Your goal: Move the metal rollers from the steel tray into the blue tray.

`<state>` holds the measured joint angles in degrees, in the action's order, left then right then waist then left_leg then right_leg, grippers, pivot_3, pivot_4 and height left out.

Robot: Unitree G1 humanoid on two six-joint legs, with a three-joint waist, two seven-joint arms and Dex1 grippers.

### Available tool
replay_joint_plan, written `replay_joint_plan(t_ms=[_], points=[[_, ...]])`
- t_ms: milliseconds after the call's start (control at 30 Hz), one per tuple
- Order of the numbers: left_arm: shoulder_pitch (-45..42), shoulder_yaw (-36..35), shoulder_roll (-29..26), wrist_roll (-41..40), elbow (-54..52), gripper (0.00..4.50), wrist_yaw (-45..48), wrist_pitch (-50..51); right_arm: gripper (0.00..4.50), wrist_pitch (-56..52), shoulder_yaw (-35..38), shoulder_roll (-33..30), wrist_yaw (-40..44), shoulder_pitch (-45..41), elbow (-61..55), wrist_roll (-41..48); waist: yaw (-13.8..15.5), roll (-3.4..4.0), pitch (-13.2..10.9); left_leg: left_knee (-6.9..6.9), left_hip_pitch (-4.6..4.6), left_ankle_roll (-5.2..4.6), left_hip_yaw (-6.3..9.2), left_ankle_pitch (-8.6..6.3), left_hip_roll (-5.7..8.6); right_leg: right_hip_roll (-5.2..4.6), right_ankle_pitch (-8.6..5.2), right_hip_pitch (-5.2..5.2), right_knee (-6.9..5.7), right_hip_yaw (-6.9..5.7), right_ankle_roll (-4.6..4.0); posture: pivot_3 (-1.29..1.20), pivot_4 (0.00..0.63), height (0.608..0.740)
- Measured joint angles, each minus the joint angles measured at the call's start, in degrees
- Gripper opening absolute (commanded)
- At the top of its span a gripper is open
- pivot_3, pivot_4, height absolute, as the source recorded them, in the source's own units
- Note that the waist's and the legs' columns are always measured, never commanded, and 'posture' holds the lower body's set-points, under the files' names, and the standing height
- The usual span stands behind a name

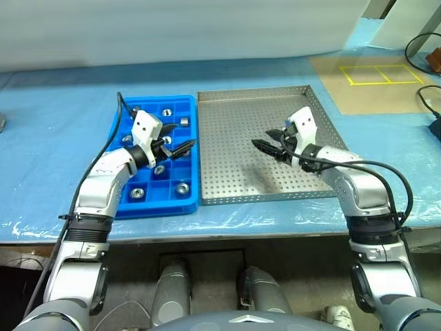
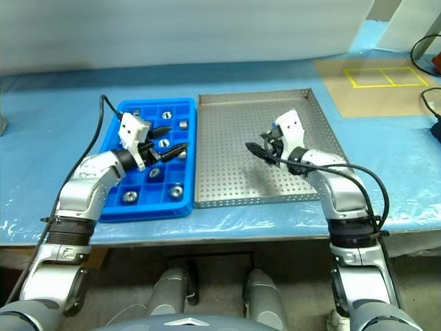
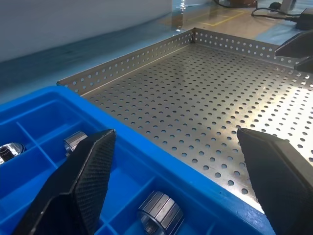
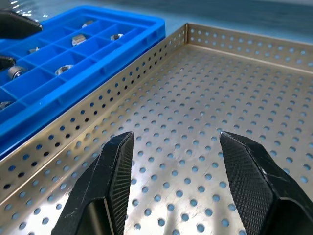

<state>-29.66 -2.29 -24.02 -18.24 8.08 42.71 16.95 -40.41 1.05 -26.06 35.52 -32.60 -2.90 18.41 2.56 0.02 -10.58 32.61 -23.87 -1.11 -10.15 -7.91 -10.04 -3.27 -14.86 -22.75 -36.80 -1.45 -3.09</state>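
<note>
The blue tray (image 1: pixel 180 205) lies left of the steel tray (image 1: pixel 262 93), their rims side by side. Several metal rollers (image 1: pixel 182 187) sit in the blue tray's compartments, each in its own cell; the left wrist view shows one (image 3: pixel 159 213) close up. My left gripper (image 1: pixel 185 135) hovers over the blue tray's right half, pointing toward the steel tray, open with nothing between its fingers (image 3: pixel 88 171). My right gripper (image 1: pixel 260 138) hangs over the middle of the steel tray, pointing toward the blue tray, open and holding nothing. The perforated floor (image 4: pixel 205 98) in front of it is bare metal.
A blue sheet (image 1: pixel 55 138) covers the table. At the back right lies a brown mat with a yellow taped rectangle (image 1: pixel 382 74), and black cables (image 1: pixel 427 103) run along the right edge. The table's front edge (image 1: pixel 207 231) is just below both trays.
</note>
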Motion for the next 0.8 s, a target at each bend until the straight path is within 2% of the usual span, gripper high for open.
replay_joint_plan(t_ms=[167,800], points=[[-0.8,-0.1,1.4,-0.9,-0.5,4.25,-1.4,0.6,2.86,1.3,-0.9,0.9,0.4,-1.1,0.3,-0.1,0.1,0.00,0.0,-0.05,-0.03,0.00,0.01,0.00,-0.02,0.01,0.00,-0.03,0.03,-0.01,0.00,-0.10,0.150,0.740],[-2.3,-0.8,0.6,-1.1,-1.3,4.25,-1.9,0.9,2.86,4.1,-2.1,1.9,-4.3,0.1,3.9,-4.0,0.0,0.00,0.0,-0.07,-0.05,0.01,0.00,0.00,-0.01,0.00,0.00,-0.07,0.06,-0.01,0.00,-0.12,0.150,0.740]])
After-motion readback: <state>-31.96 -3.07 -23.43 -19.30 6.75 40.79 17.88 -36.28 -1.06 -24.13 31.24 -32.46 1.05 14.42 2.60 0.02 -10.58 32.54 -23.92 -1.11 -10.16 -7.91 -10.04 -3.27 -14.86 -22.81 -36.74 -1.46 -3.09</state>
